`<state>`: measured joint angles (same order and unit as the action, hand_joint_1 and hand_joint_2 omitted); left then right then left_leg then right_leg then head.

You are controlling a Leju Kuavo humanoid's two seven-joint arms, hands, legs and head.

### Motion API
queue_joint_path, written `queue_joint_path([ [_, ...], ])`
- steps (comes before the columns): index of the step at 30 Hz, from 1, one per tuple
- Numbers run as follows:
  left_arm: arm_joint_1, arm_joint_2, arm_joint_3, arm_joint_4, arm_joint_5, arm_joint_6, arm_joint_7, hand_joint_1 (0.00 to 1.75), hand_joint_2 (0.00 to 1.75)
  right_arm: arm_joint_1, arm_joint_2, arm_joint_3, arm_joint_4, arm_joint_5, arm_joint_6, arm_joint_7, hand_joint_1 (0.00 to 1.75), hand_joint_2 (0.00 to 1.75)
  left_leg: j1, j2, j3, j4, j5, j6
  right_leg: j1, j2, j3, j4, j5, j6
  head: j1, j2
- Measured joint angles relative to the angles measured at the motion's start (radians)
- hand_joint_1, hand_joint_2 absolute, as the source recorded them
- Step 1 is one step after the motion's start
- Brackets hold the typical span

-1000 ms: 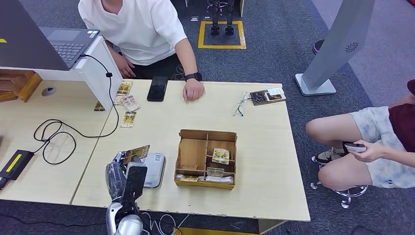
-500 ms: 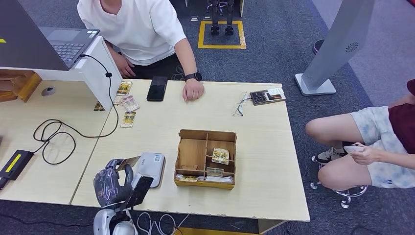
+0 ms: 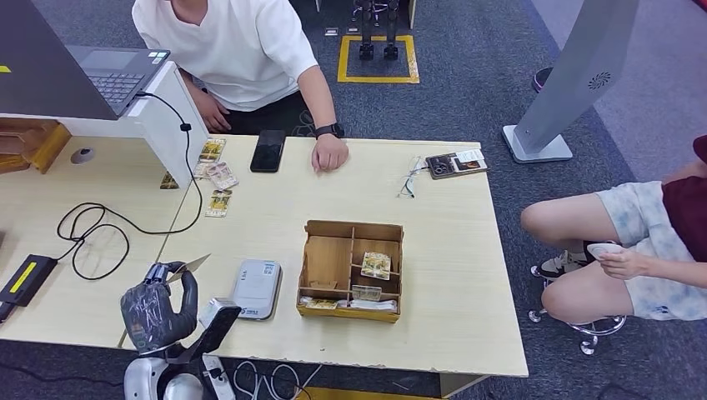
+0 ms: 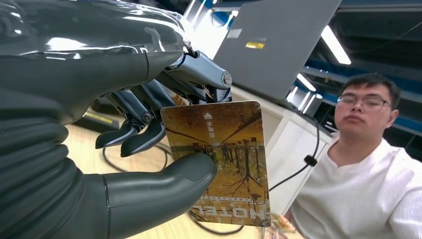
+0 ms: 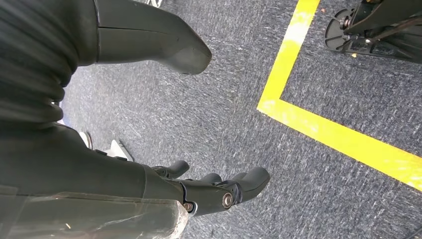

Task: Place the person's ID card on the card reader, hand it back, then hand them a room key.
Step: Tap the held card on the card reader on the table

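Now the left hand [image 3: 158,310], low at the left of the head view by the near table edge, pinches a card [image 4: 219,162] between thumb and fingers; in the wrist view the card is held upright, a yellow-brown autumn print with "HOTEL" along one edge, its face turned to the camera and the person [image 3: 242,58] in the white shirt beyond it. That print suggests a room key, yet the task's order puts the ID card on the reader [image 3: 256,288] first, so I cannot tell for sure which card this is. The reader, a pale grey slab, lies flat on the table [image 3: 450,275] just right of the hand, and nothing rests on it; the card sits above and to its left, apart from it. Further right stands the wooden tray [image 3: 351,268] with more cards in its compartments. By my judgement the step in hand is a hand-over: the card is lifted off the table and faces the person, whose own hand [image 3: 329,154] rests on the far edge, upper centre of the frame, well apart from the robot's. The next move is a slight shift further left, still by the near table edge, keeping the pinch firm and the card's free edge presented. The right hand [image 5: 199,191] hangs over grey carpet beside a yellow floor line, fingers loosely curled and holding nothing.
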<state>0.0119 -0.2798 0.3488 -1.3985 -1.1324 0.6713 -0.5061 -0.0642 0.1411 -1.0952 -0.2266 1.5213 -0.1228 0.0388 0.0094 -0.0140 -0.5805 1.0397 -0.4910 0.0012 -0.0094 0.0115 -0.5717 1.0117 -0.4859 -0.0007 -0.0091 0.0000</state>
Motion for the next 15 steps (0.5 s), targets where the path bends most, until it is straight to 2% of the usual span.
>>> queue_joint_path([
  [15, 0.008, -0.002, 0.001, -0.052, -0.146, 0.0, 0.077, 1.75, 1.75, 0.0, 0.0, 0.0, 0.002, -0.002, 0.002, -0.005, 0.0, 1.75, 0.0, 0.0, 0.0, 0.0, 0.0, 0.0, 0.0, 0.0, 0.0, 0.0, 0.0, 0.0, 0.0, 0.0],
])
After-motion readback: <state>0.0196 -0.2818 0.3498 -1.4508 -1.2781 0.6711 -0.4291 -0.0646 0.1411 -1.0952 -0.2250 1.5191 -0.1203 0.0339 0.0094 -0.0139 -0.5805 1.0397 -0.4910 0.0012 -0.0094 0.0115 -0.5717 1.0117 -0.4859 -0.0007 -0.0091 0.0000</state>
